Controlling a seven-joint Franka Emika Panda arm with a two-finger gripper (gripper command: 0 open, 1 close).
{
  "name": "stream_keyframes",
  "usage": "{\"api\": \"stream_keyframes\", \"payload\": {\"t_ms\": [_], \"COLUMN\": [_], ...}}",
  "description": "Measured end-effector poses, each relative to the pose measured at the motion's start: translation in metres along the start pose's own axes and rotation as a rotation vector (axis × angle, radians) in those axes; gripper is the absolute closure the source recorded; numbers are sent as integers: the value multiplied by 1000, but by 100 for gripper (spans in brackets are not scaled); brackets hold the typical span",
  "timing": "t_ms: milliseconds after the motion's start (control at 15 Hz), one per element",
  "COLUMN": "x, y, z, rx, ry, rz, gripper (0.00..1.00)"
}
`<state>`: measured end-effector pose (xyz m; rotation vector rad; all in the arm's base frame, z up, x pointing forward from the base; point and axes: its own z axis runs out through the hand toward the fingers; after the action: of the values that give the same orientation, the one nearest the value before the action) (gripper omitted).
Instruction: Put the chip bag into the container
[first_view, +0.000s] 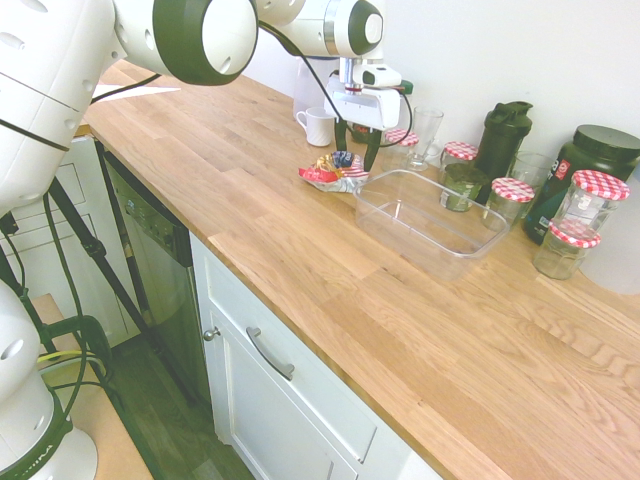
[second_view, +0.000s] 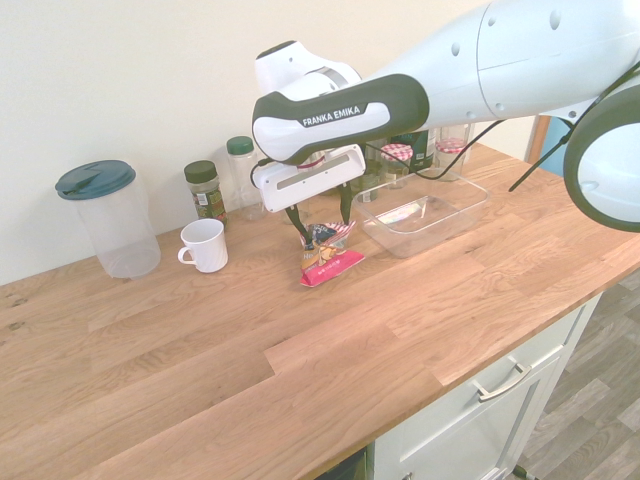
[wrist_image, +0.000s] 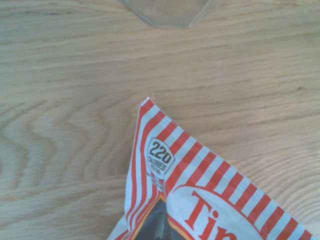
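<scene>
The chip bag (first_view: 335, 172) (second_view: 328, 262) lies crumpled on the wooden counter, red with white stripes and yellow and blue patches. My gripper (first_view: 357, 150) (second_view: 321, 228) hangs right over it, open, a finger down on each side of the bag's upper end, not closed on it. The container (first_view: 430, 225) (second_view: 440, 225), a clear shallow rectangular tub, stands empty just beyond the bag. In the wrist view the bag's striped corner (wrist_image: 200, 190) fills the lower part, and the base of a glass jar shows at the top edge.
A white mug (first_view: 320, 125) (second_view: 205, 245) stands close to the bag. Glass jars with red-checked lids (first_view: 598, 190), a dark green bottle (first_view: 503, 135) and a glass (first_view: 425, 130) line the wall behind the container. A clear pitcher (second_view: 105, 215) and spice jars (second_view: 205, 190) stand further along.
</scene>
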<state>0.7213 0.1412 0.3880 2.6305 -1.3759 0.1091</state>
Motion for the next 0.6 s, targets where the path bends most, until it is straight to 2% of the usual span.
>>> {"api": "stream_keyframes", "payload": {"t_ms": [600], "x": [-3], "y": [-2], "z": [6], "rx": [-5], "ry": [-12], "rz": [-14], "gripper": [100]}}
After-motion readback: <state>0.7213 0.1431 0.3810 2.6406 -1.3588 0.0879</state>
